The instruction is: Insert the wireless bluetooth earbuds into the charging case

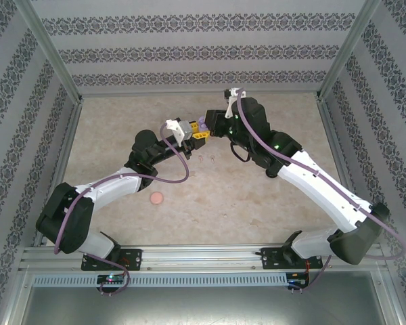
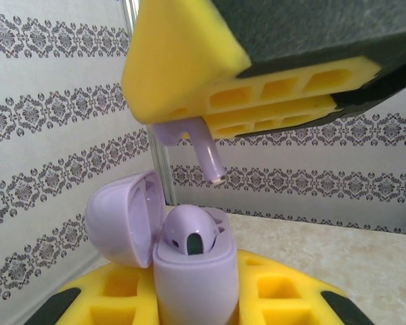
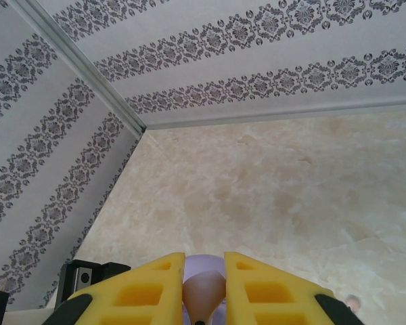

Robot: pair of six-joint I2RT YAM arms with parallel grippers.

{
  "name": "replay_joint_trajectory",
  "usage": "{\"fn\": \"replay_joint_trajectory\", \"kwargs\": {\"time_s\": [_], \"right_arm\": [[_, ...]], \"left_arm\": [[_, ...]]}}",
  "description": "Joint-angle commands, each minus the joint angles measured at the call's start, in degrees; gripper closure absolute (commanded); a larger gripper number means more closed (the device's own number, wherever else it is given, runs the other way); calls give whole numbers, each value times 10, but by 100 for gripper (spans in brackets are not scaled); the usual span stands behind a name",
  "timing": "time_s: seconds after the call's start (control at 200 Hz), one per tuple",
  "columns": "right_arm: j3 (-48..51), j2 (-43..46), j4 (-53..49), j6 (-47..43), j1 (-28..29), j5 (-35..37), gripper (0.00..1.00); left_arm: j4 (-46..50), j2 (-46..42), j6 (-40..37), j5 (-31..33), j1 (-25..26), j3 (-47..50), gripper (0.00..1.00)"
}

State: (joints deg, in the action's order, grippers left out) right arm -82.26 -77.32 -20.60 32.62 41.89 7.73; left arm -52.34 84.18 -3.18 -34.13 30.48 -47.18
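Left hand [image 2: 196, 308] grips open purple case [image 2: 193, 277]; one earbud [image 2: 189, 233] seated.

Near table [image 1: 257, 203] free; pink disc [image 1: 157, 198] left.

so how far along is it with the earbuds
Done: the purple case, lid open, has one purple earbud seated. In hand: the left gripper holds the case and the right gripper holds the second purple earbud just above it, stem down. Left: seating that one, plus two small pale earbuds lying on the table.
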Motion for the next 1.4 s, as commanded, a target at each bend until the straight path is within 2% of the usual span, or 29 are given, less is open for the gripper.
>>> {"fn": "replay_joint_trajectory", "kwargs": {"time_s": [0.0,0.649,1.394], "right_arm": [[9,-8,16,-1,6,13,82],[51,3,21,-3,8,18,84],[51,-18,17,-26,47,41,85]], "left_arm": [[-20,-14,0,-13,9,-13,100],[-19,-23,-4,-3,10,-15,100],[-21,-23,-7,6,11,-17,100]]}}
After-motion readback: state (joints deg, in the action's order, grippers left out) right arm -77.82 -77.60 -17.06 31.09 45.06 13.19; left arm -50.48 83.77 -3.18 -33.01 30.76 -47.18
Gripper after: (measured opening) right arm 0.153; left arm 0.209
